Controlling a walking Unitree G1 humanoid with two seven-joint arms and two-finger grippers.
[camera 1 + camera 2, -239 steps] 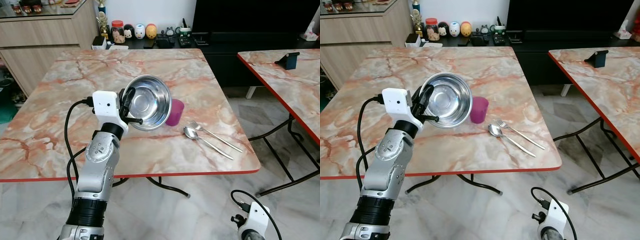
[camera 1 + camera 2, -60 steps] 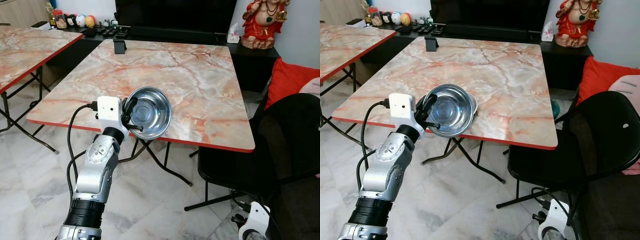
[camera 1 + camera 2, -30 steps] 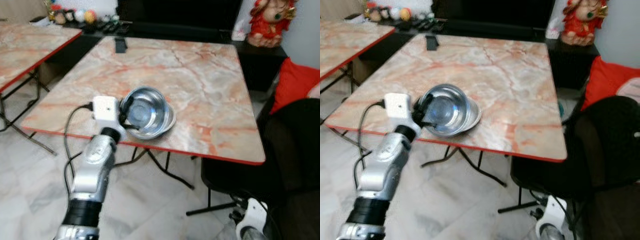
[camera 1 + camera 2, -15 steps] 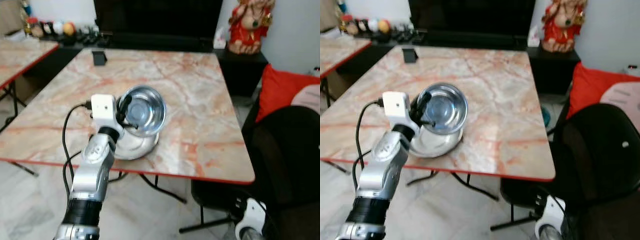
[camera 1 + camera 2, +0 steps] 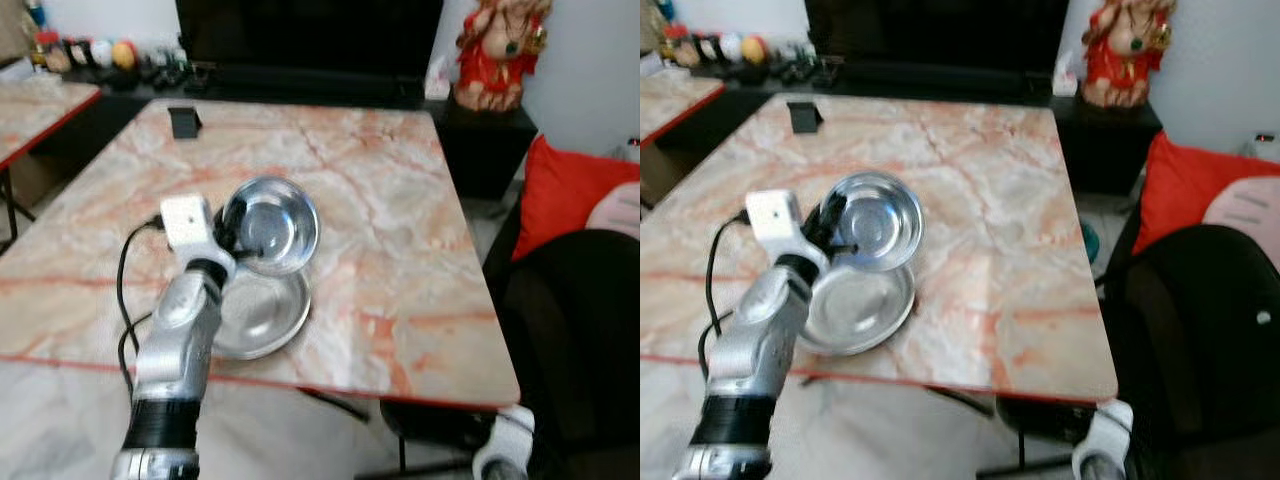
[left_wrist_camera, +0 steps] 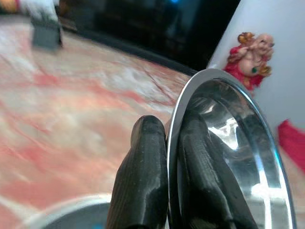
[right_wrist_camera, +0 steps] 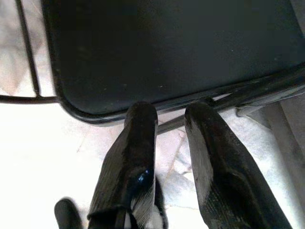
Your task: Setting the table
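Your left tool, pinching the steel bowl's rim, had carried it further over the counter, above a second bowl, so setting down looked near.

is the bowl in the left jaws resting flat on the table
No, the left gripper holds the steel bowl tilted by its rim above a second bowl on the table.

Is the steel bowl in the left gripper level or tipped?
Tipped: the shiny round steel bowl faces the camera, rim pinched by the left gripper.
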